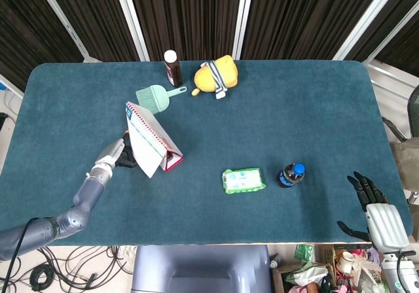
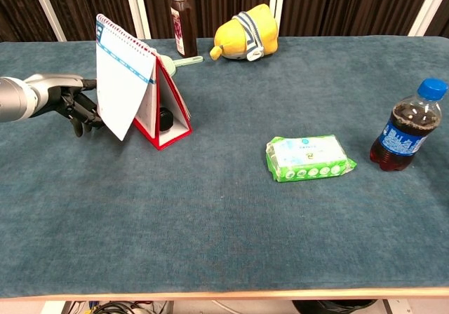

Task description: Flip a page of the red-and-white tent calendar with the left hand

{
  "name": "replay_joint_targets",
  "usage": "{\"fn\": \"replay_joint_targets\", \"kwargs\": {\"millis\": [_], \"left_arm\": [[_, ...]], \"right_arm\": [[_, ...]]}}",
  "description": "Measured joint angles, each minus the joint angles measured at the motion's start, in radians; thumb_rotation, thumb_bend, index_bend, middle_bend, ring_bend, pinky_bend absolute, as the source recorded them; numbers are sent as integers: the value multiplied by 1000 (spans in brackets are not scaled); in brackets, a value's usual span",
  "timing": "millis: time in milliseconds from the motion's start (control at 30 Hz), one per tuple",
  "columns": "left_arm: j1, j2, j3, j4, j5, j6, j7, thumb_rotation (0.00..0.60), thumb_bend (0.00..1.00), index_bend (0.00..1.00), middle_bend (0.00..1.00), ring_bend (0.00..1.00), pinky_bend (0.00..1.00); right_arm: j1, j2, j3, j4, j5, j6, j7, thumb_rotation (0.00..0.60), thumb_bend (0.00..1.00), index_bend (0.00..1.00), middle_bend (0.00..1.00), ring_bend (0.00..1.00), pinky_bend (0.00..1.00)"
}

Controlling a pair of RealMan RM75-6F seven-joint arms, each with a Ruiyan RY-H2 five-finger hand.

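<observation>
The red-and-white tent calendar [image 1: 165, 150] [image 2: 167, 111] stands left of the table's middle. Its front page [image 1: 143, 148] [image 2: 121, 83] hangs from the top spiral and is swung out from the red frame at the bottom. My left hand [image 1: 116, 154] [image 2: 71, 104] is at the page's left edge, fingers curled, tips hidden behind the sheet, holding it lifted. My right hand [image 1: 374, 205] shows only in the head view, off the table's near right corner, fingers spread and holding nothing.
A dark bottle [image 1: 173, 67] [image 2: 182, 21], a yellow plush toy [image 1: 217, 74] [image 2: 245, 23] and a green brush [image 1: 154, 97] lie behind the calendar. A green wipes pack [image 1: 243, 180] [image 2: 309, 157] and a cola bottle [image 1: 290, 174] [image 2: 407, 128] sit right of centre.
</observation>
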Motion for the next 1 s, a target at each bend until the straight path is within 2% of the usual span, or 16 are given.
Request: {"fn": "replay_joint_targets", "kwargs": {"millis": [433, 633, 1000], "left_arm": [[49, 65, 10, -146, 105, 33, -33, 600, 416, 0, 622, 567, 566], [90, 113, 14, -235, 208, 71, -63, 600, 416, 0, 616, 561, 565], [161, 192, 23, -349, 464, 198, -97, 600, 416, 0, 509, 468, 506]], "right_arm": [[0, 1, -1, 1, -4, 3, 3, 600, 96, 0, 0, 0, 172], [0, 1, -1, 0, -4, 1, 5, 600, 97, 0, 0, 0, 172], [0, 1, -2, -2, -4, 1, 4, 600, 96, 0, 0, 0, 172]]}}
